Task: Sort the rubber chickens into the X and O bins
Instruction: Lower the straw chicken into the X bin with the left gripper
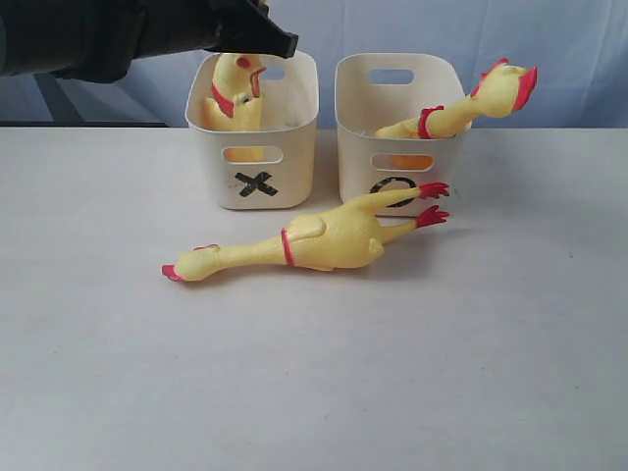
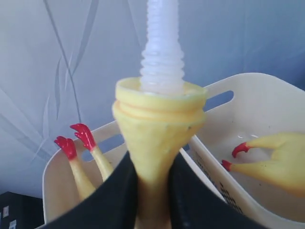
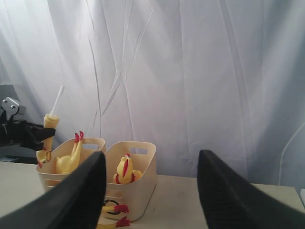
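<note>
Tool left (image 2: pixel 152 191): pinching yellow cone (image 2: pixel 159 129) above X bin (image 1: pixel 294 137) | tool right (image 3: pixel 151 162): spread, facing O bin (image 3: pixel 143 186)

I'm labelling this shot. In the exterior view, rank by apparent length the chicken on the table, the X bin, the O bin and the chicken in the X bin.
1. Chicken on the table.
2. X bin and O bin, alike, unranked.
3. Chicken in the X bin, partly hidden.
</note>
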Robot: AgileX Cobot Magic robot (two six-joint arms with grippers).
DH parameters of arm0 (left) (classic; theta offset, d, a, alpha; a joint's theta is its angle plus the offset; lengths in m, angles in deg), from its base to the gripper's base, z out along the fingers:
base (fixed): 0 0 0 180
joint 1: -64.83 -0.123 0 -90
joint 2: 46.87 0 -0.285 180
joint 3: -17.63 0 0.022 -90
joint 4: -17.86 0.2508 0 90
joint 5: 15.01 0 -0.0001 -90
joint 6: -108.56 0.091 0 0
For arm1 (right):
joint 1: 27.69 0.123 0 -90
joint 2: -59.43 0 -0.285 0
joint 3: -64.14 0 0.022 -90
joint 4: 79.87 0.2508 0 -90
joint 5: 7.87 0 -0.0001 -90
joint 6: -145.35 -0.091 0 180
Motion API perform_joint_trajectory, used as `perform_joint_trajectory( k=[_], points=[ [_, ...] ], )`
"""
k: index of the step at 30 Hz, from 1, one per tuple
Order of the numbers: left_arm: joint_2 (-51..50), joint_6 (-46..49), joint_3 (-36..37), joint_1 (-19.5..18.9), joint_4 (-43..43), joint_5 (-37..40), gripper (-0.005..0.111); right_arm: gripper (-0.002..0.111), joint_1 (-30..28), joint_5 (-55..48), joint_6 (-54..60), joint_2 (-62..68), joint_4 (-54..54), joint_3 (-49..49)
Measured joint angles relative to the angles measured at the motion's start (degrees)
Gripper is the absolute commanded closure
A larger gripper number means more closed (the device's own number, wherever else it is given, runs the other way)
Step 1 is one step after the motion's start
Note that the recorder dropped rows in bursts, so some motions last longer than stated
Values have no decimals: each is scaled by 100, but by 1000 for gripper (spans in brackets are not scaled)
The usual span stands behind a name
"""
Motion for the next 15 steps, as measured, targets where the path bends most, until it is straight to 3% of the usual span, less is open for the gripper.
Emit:
perform_joint_trajectory(
  k=[8,15],
  points=[
    [-373,0,-406,0,36,-542,93,54,0,0,0,0,0,0],
    [-710,0,-842,0,59,-570,93,54,0,0,0,0,0,0]
  ],
)
